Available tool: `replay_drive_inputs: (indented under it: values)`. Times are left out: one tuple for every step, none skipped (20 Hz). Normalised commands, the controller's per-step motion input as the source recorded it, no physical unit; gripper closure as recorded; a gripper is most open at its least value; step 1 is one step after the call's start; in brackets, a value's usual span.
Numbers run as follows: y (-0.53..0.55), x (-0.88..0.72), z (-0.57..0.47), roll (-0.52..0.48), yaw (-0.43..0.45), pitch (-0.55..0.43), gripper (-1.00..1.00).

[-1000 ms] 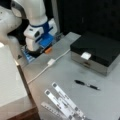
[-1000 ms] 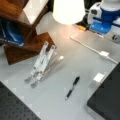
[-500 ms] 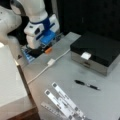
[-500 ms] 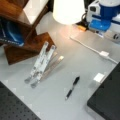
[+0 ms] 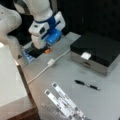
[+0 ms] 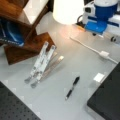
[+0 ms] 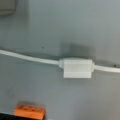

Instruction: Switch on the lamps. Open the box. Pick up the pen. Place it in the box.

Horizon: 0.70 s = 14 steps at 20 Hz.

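Grey tabletop [image 5: 75, 95] is carrying everything in both front views; the gripper [image 5: 40, 51] is hanging low at a front view's upper left, its white and blue housing above a black tray with an orange part [image 5: 48, 51]; the same gripper [image 6: 98, 27] is showing at a front view's top right, and whether its jaws are apart or together I cannot tell, since the fingers are hidden; nothing is showing in its grasp. A white cable [image 5: 40, 72] is running across the table with a small white inline switch [image 5: 51, 62] just below the gripper; in the wrist view that switch [image 7: 77, 67] is lying in the middle of the picture, the cable [image 7: 27, 57] passing through it from side to side, and the orange part [image 7: 29, 112] is peeking in at the bottom edge. The box [image 5: 96, 51] is sitting at a front view's right, its black lid lying flat and shut, the white latch [image 5: 85, 55] at its front; in a front view only its dark corner [image 6: 107, 100] is showing at lower right. The pen [image 5: 87, 85] is lying flat on the table in front of the box, well apart from the gripper; it is also showing near a front view's centre bottom [image 6: 72, 87]. 2 long white strips [image 5: 63, 101] are lying side by side near a front view's bottom; a bright white lampshade [image 6: 68, 11] is glowing at a front view's top.
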Motion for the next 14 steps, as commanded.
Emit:
replay_drive_inputs:
  values:
    - [0.15,0.77,0.24,0.155,-0.094,0.278,-1.0]
    - [0.15,0.74,0.22,0.149,-0.098,0.272,-1.0]
    - [0.16,0.72,0.2,0.146,-0.089,0.253,-1.0]
    - [0.16,0.71,0.19,0.134,-0.078,0.24,-1.0]
    - [0.15,0.67,0.18,0.119,-0.073,0.234,-1.0]
    - [0.14,0.61,0.17,0.11,-0.071,0.227,-1.0]
    - [0.11,0.54,0.16,0.099,-0.085,0.224,-1.0]
    - [0.09,0.46,0.15,0.092,-0.089,0.22,-1.0]
    - [0.07,0.4,0.13,0.09,-0.097,0.214,-1.0]
    - [0.06,0.35,0.11,0.085,-0.106,0.204,-1.0]
    - [0.05,0.29,0.09,0.08,-0.105,0.198,-1.0]
    - [0.05,0.28,0.06,0.02,-0.079,0.184,-1.0]
    - [0.05,0.26,0.01,0.001,-0.05,0.171,-1.0]
    - [0.04,0.3,-0.04,0.017,-0.033,0.164,-1.0]
